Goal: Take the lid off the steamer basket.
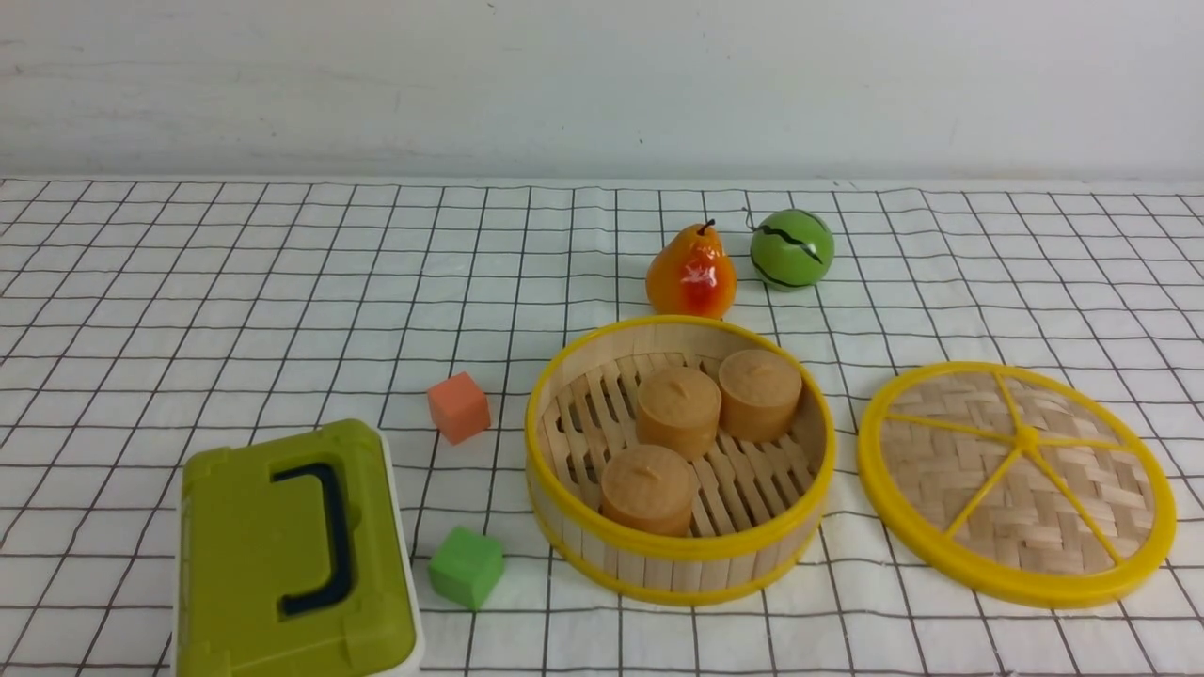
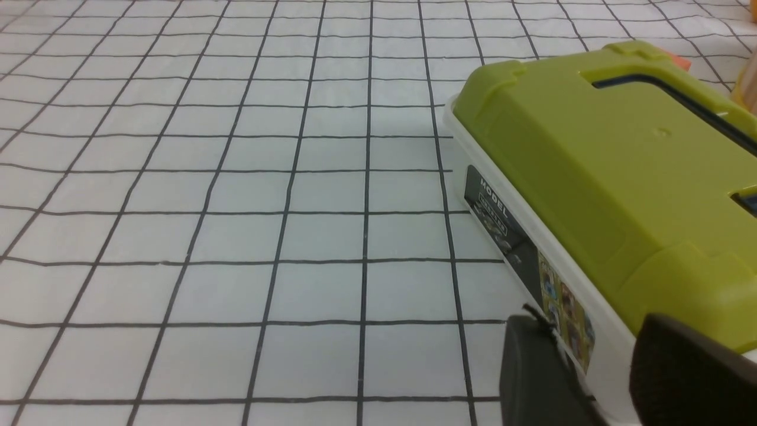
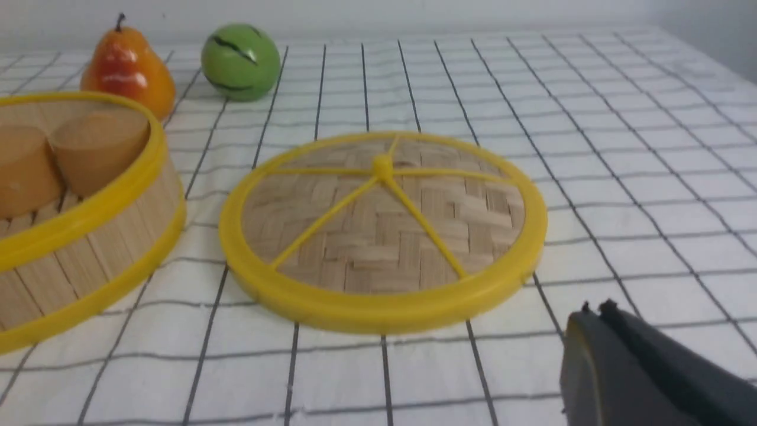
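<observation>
The lid, woven bamboo with a yellow rim and spokes, lies flat on the cloth to the right of the steamer basket. The basket stands uncovered and holds three tan cylinders. The lid and basket also show in the right wrist view. My right gripper is shut and empty, hovering near the lid's near edge. My left gripper is open, its jaws apart beside the olive-green box. Neither gripper shows in the front view.
An olive-green box with a dark handle sits front left. An orange cube and a green cube lie left of the basket. A pear and a green ball stand behind it.
</observation>
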`<state>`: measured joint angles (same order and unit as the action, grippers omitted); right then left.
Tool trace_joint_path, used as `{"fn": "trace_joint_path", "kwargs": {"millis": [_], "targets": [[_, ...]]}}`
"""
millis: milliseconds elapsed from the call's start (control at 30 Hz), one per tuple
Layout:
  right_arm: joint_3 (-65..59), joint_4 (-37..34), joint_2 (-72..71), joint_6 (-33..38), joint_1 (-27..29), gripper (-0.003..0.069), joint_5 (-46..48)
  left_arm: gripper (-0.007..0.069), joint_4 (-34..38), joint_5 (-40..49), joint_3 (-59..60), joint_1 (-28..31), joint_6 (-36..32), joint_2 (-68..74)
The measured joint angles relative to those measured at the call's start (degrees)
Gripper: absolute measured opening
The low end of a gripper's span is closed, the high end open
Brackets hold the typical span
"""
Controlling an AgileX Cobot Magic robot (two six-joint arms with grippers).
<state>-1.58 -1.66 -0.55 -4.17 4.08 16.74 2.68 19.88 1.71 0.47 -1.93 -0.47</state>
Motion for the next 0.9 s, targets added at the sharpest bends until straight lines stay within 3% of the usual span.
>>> {"fn": "trace_joint_path", "kwargs": {"millis": [267, 900], "targets": [[0.4, 0.8, 0.0, -1.2, -3.8, -0.0022, 5.0, 0.0239, 0.0, 0.0, 0.0, 0.0, 0.0, 0.0], [0.5, 0.8, 0.0, -1.2, -4.0, -0.0012, 5.2, 0.0239, 0.0, 0.0, 0.0, 0.0, 0.0, 0.0]]}}
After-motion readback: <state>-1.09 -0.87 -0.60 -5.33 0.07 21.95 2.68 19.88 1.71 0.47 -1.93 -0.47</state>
